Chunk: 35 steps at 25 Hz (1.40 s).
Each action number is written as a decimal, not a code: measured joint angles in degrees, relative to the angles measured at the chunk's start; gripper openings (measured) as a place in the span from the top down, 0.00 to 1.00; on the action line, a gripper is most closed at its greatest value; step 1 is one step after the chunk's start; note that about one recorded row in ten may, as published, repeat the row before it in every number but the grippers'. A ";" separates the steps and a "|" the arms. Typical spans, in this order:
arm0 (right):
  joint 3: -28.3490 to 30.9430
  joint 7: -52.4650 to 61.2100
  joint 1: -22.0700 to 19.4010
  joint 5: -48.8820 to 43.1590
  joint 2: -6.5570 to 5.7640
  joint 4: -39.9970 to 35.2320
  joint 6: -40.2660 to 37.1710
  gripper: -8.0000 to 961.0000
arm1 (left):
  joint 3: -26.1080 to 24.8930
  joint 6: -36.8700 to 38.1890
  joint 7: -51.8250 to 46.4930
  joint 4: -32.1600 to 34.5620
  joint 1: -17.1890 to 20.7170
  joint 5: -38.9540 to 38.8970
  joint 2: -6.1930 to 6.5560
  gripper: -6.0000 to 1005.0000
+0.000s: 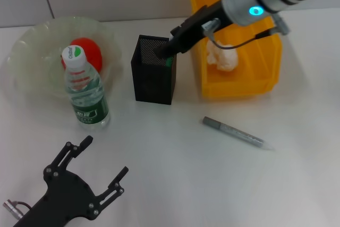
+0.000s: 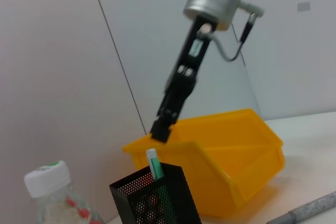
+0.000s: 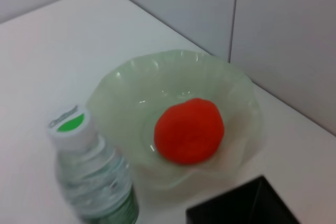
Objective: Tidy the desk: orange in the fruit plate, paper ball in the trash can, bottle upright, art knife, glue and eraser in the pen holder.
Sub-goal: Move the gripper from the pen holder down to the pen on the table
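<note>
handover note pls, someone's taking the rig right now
Right gripper sits just above the black mesh pen holder; a green-and-white stick pokes out of the holder.
Left gripper open, idle low near the table's front.
Done: red-orange orange in pale-green glass fruit plate; white paper ball in yellow trash can; clear bottle upright.
Left: grey pen-like tool lies on the table. Eraser not visible.
</note>
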 joint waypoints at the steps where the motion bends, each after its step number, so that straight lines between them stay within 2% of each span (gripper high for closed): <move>1: 0.24 1.03 -2.39 0.00 -0.13 -5.90 -4.19 0.34 | 0.00 -0.02 0.00 0.19 0.06 0.02 0.17 0.17; 2: 0.24 1.03 -2.39 0.00 -0.13 -5.90 -4.19 0.34 | 0.00 -0.02 0.00 0.19 0.06 0.02 0.17 0.17; 3: 0.86 1.69 -4.53 -0.01 -0.25 -11.12 -9.33 0.34 | 0.00 -0.04 0.00 0.28 0.09 0.03 0.26 0.17; 4: 0.86 1.69 -4.53 -0.01 -0.25 -11.12 -9.33 0.34 | -0.01 -0.15 0.00 0.29 0.09 0.05 0.36 0.17; 6: 2.94 2.03 -7.47 -0.01 -0.28 -17.78 -17.25 0.34 | 0.01 -0.37 -0.02 0.30 -0.04 0.09 0.54 0.17; 7: 2.94 2.03 -7.47 -0.01 -0.28 -17.78 -17.25 0.34 | 0.01 -0.37 -0.02 0.30 -0.04 0.09 0.54 0.17; 11: 5.89 2.03 -9.98 -0.15 -0.29 -21.09 -25.92 0.34 | 0.07 -0.44 -0.05 0.24 -0.68 0.15 0.69 0.17; 16: 5.76 1.50 -12.29 -0.54 -0.31 -19.85 -28.56 0.34 | -0.33 0.07 -0.07 -0.15 -1.64 -0.20 0.38 0.17; 24: 4.47 0.52 -13.42 -4.34 -0.35 -14.34 -28.22 0.34 | -0.56 0.43 -0.09 -0.19 -2.27 -0.35 -0.03 0.17; 31: -0.96 0.04 -11.66 -11.53 -0.27 -6.06 -19.18 0.35 | -0.53 0.51 -0.09 -0.26 -3.02 -0.38 -0.49 0.17; 35: -2.53 -0.02 -10.49 -12.12 -0.32 -2.96 -17.30 0.35 | -0.53 0.53 -0.09 -0.27 -3.12 -0.37 -0.65 0.17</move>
